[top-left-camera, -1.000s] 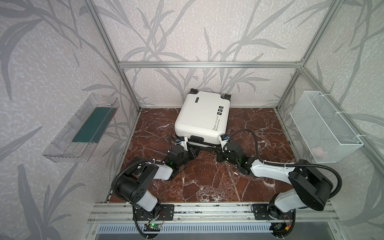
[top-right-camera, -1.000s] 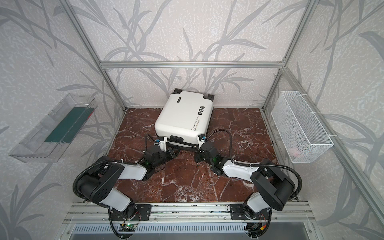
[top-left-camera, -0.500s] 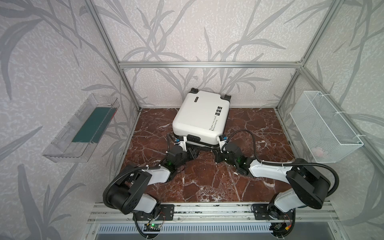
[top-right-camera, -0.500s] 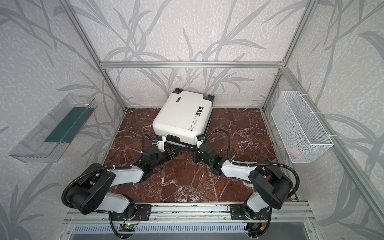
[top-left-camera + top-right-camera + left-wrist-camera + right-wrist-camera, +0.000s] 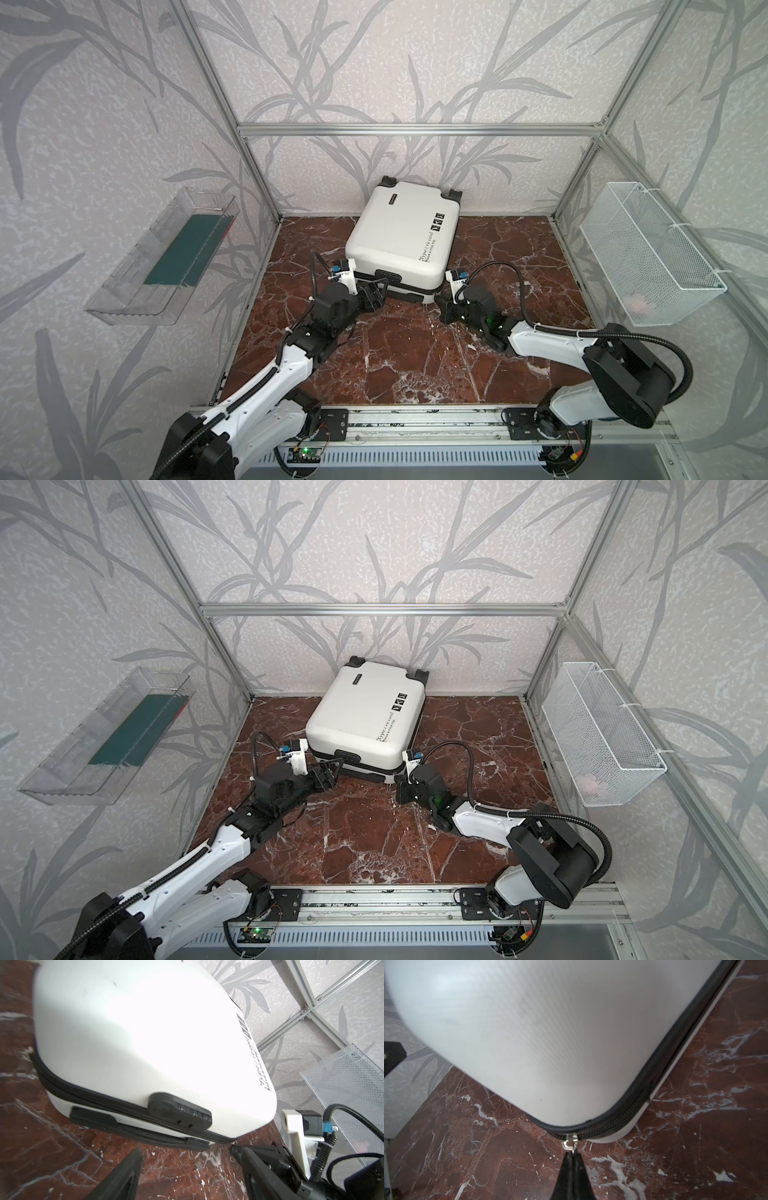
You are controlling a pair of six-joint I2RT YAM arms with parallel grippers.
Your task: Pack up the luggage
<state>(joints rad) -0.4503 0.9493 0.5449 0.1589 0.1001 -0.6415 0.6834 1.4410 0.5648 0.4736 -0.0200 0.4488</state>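
Toward the back of the red-brown marble floor (image 5: pixel 395 365), in both top views, the small white hard-shell suitcase (image 5: pixel 399 237) lies flat; my left pincer (image 5: pixel 378 292) hangs spread just beside its front edge. From my left wrist, its black combination lock (image 5: pixel 179 1114) faces me. From my right wrist, my right pincer (image 5: pixel 572 1155) is pressed together, pinching the silver zipper pull (image 5: pixel 569 1142) at a corner.

In the right wrist view the luggage (image 5: pixel 529 1032) is blurred and cut off.
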